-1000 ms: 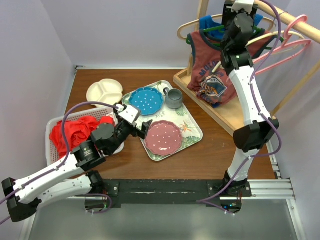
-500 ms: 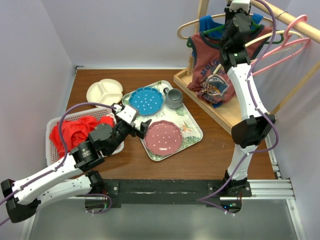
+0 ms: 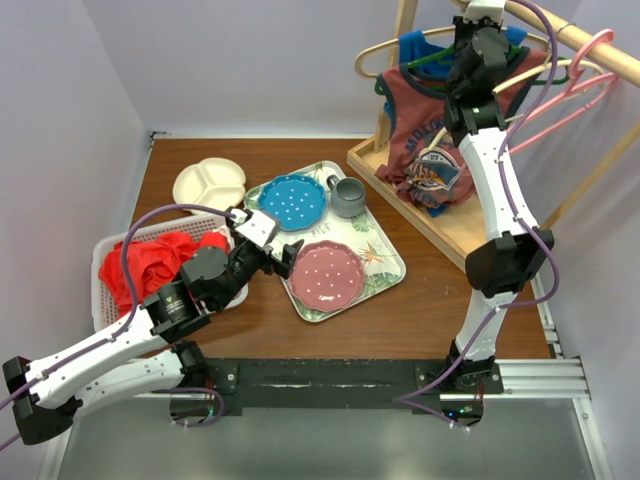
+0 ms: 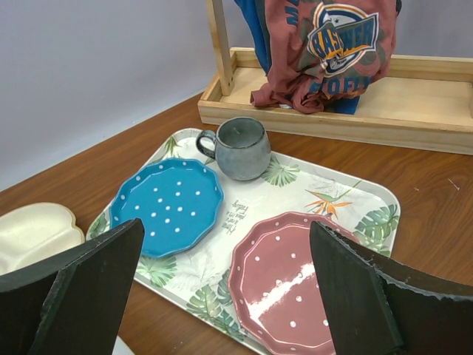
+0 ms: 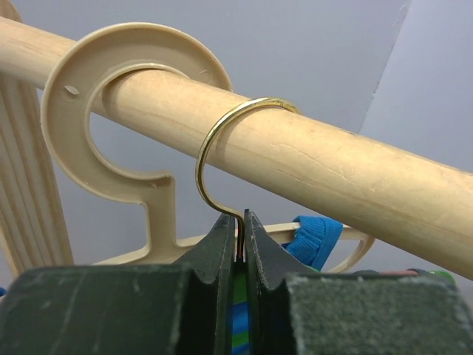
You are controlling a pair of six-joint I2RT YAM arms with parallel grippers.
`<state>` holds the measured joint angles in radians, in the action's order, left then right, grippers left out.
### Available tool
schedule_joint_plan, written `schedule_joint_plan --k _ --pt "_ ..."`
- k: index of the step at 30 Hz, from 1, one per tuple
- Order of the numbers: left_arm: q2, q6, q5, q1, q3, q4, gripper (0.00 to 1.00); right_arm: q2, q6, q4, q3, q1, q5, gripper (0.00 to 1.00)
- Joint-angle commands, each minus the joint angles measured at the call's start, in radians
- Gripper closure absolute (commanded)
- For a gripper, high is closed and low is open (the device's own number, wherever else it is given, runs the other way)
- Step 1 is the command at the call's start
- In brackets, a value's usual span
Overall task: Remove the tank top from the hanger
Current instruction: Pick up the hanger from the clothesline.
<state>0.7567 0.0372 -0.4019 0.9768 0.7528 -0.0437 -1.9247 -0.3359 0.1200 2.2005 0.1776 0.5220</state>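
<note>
Overhead, right tool (image 5: 241, 231) pinches hanger hook (image 5: 219, 126); tank top (image 3: 415, 150) hangs below.

Right above the right claw (image 5: 239, 229), the wooden rod (image 5: 318, 166) bars the way up, the gold hook (image 5: 198, 174) looped over it. A cream hanger hook (image 5: 65, 126) crowds the claw's left. The left claw (image 4: 225, 285) hangs in open air; ahead of it, mug (image 4: 240, 148), blue plate (image 4: 166, 203) and pink plate (image 4: 292, 281) fill the tray (image 4: 332, 188).
</note>
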Motion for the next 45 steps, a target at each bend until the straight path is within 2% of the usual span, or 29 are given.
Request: schedule_joint_plan --k 1,18,27,35,41,45 --pt "-0.017 -0.002 -0.012 0.003 0.017 0.011 0.0 0.084 0.015 0.037 0.039 0.0 -0.046 1.0" --pt "-0.033 -0.002 -0.014 0.003 0.022 -0.001 0.0 0.124 0.156 -0.091 0.123 0.0 -0.163 1.0" --pt "-0.013 0.006 -0.015 0.003 0.029 -0.01 0.0 0.23 0.308 -0.129 -0.004 0.002 -0.264 1.0" --pt "-0.017 0.003 -0.028 0.005 0.054 0.027 0.0 0.262 0.414 -0.197 -0.028 0.002 -0.318 1.0" --pt "0.099 0.012 0.024 0.003 0.249 0.07 0.02 0.329 0.478 -0.2 -0.13 0.003 -0.385 1.0" --pt "0.234 0.068 0.038 0.002 0.48 0.045 0.01 0.397 0.529 -0.169 -0.232 0.008 -0.454 1.0"
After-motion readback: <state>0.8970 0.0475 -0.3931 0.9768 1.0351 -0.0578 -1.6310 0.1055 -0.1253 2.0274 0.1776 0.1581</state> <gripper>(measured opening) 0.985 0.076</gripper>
